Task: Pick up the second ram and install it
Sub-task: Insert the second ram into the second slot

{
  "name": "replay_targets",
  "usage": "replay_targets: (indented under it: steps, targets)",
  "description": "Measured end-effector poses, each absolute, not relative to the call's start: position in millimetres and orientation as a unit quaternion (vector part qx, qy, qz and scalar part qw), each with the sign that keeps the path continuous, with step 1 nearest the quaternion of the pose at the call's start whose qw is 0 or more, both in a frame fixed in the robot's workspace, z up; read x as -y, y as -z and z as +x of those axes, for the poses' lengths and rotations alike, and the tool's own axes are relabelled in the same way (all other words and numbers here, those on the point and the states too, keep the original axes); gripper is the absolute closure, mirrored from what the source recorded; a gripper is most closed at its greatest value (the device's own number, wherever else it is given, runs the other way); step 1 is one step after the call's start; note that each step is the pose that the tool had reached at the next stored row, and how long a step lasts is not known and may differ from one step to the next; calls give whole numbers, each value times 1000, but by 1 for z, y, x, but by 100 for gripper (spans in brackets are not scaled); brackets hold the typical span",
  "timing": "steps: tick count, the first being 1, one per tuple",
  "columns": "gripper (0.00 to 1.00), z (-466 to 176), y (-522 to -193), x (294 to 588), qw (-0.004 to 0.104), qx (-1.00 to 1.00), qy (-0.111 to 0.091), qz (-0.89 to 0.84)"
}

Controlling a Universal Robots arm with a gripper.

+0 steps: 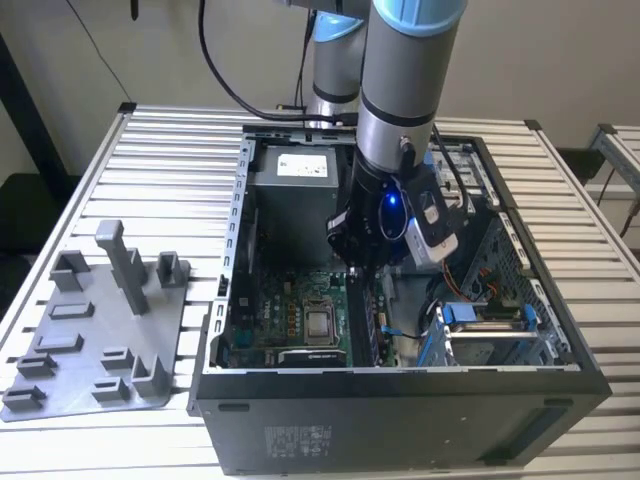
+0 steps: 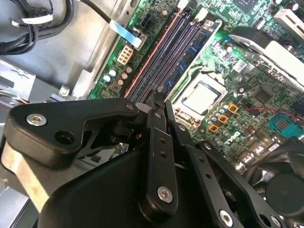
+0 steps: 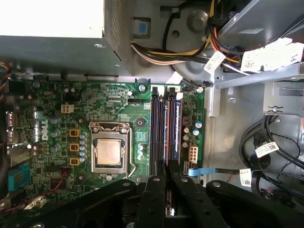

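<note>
Slatted table [image 1: 170, 150]; pincer [image 3: 167, 165] above motherboard slots [image 3: 156, 128].

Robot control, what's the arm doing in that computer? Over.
Gripper inside the case, fingers pinched together over the memory slots. Blue-green stick seated in a slot beside them. Second ram between the fingers: cannot tell. Blue cable tab close by.

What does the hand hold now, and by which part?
It cannot be told. The hand hovers low over the memory slots; whether it grips anything is hidden.
</note>
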State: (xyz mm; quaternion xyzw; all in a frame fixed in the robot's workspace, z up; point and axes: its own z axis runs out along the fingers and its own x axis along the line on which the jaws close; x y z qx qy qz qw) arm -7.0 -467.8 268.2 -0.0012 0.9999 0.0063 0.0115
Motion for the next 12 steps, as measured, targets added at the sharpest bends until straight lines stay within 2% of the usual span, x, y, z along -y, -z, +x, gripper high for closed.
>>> replay_targets:
  steps: [12]
  targets:
    - [86,-7,-264,468,11,-1000,-6,-1]
